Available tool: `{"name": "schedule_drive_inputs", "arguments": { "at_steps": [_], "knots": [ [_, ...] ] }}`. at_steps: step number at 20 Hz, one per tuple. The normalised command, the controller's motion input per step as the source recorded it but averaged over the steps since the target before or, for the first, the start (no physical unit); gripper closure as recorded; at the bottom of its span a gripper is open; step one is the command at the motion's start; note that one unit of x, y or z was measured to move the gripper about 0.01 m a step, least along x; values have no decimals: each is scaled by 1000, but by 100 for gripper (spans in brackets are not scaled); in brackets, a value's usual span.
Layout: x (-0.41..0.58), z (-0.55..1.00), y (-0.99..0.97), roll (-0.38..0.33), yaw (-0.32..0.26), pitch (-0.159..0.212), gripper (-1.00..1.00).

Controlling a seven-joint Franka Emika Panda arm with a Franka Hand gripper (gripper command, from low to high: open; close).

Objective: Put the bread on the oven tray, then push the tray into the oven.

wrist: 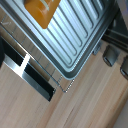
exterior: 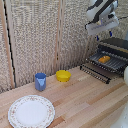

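Already the bread [exterior: 104, 59] lies on the oven pan [exterior: 114, 64], so the sliding step looks to be what is left. Taking the oven [exterior: 116, 46] as the mark and going from the exterior view's left: a patterned plate [exterior: 31, 111] sits well apart from it on the bench [exterior: 85, 102], then a blue cup [exterior: 40, 81], then a yellow bowl [exterior: 63, 76] nearer, then the open oven door [exterior: 96, 72] just in front of it, with the pan drawn out at its mouth.

I judge the pan stiff, light and rather slippery metal; its near rim [wrist: 67, 77] seems the best hold, pushed level so the loaf does not slide. In the wrist view the pan is grey and ribbed, the bread orange-brown and oblong.

The gripper [exterior: 102, 26] hangs above the oven, apart from the pan; it is open.
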Motion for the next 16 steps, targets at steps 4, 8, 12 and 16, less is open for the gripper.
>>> {"name": "schedule_drive_inputs", "arguments": {
  "at_steps": [4, 8, 12, 16],
  "knots": [
    [-37, -90, 0, -182, 299, 176, -100],
    [-64, -96, 0, -194, 284, 196, -100],
    [-114, -44, 31, -212, 244, 238, -100],
    [-121, 0, 124, -210, 213, 262, -100]
  ]
}}
